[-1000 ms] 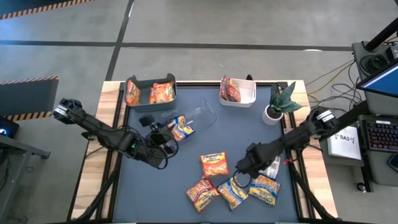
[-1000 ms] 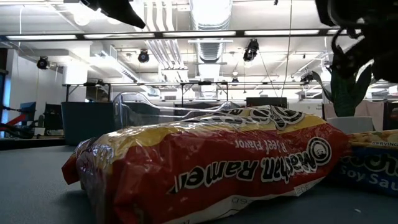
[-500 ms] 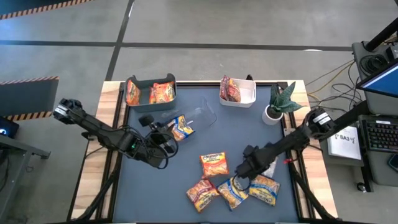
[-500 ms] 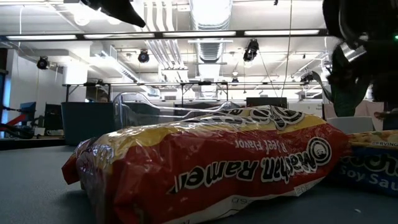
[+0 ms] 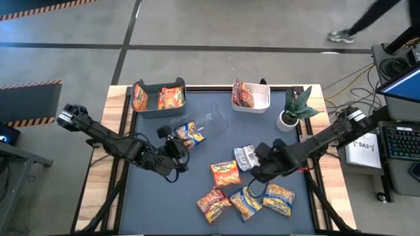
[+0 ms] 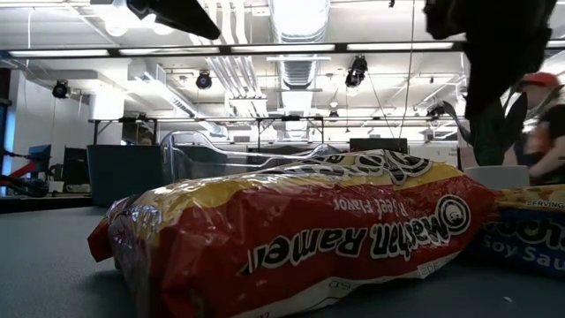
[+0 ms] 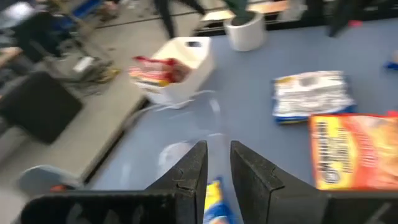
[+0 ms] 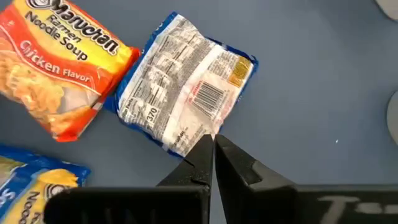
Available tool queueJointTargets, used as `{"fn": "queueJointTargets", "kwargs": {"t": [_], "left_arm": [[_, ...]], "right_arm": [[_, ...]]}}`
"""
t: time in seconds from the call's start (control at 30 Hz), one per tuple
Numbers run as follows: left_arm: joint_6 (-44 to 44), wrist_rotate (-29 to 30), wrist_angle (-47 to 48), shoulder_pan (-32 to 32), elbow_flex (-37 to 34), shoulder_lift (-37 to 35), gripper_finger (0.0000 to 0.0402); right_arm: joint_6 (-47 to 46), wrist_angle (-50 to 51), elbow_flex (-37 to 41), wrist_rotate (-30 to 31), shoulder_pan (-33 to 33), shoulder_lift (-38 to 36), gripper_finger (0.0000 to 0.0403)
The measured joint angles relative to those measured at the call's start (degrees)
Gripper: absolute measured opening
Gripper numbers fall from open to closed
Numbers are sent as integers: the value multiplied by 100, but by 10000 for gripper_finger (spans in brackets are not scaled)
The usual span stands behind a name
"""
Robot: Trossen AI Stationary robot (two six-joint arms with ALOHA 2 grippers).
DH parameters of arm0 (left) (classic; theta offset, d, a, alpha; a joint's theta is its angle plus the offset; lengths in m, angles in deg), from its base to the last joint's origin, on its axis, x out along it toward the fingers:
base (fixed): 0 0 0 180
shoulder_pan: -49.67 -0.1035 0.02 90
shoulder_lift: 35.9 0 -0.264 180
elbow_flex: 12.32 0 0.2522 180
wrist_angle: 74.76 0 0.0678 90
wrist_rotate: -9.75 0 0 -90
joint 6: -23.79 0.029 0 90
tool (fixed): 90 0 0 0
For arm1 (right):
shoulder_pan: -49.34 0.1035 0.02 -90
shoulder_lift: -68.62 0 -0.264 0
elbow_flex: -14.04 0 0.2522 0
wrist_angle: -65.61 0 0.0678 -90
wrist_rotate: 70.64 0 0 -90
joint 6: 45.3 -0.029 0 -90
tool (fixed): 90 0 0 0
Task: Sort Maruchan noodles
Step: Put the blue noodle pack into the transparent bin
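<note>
Big open workshop with ceiling lights behind, dark blue surface (image 5: 197, 164) in the middle with wooden edges. Teal bin (image 5: 157, 97) at the far left corner holding orange packets, white bin (image 5: 252, 96) further right with a dark red packet in it, potted plant (image 5: 292, 108) just beside that. Clear bin (image 5: 209, 121) tipped over near the middle.

Right pincer (image 8: 212, 144) out over the middle of the surface, fingers pressed together on the edge of a blue packet (image 8: 186, 106) flipped white-back-up, barcode showing. Same packet just right of an orange chicken-flavor packet (image 5: 225, 173) in the overhead view. Three more packets clustered at the near edge: a red-orange one (image 5: 213, 202), and two blue-yellow ones (image 5: 245, 203) (image 5: 279, 199).

Left pincer (image 7: 216, 171) high by the mouth of the clear bin, fingers spread a little above a blue-yellow packet (image 5: 191, 134) lying there; probably not gripping it, though blurry.

Someone's legs (image 5: 367, 23) passing at the far right corner
</note>
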Motion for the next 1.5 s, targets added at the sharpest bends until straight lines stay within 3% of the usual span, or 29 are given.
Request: {"fn": "queueJointTargets", "kwargs": {"t": [0.3, 0.6, 0.87, 1.1, 1.5], "left_arm": [[1263, -883, -1573, -43, 36, 783, 47], [1700, -1778, -2371, -578, 426, 1842, 47], [1843, -2568, -2991, -1077, 977, 3078, 47], [1944, -2577, -3220, -1305, 1775, 4128, 47], [1713, -3018, -3360, -1581, 2070, 4706, 37]], "right_arm": [[-126, -1096, 1199, 28, 24, -1205, 9], [-139, -2301, 2315, 83, -16, -1705, 9], [-112, -2473, 2464, 440, -67, -1772, 9], [-63, -2568, 2483, 520, -67, -1711, 9], [-284, -2706, 2565, 473, -65, -1696, 12]]}}
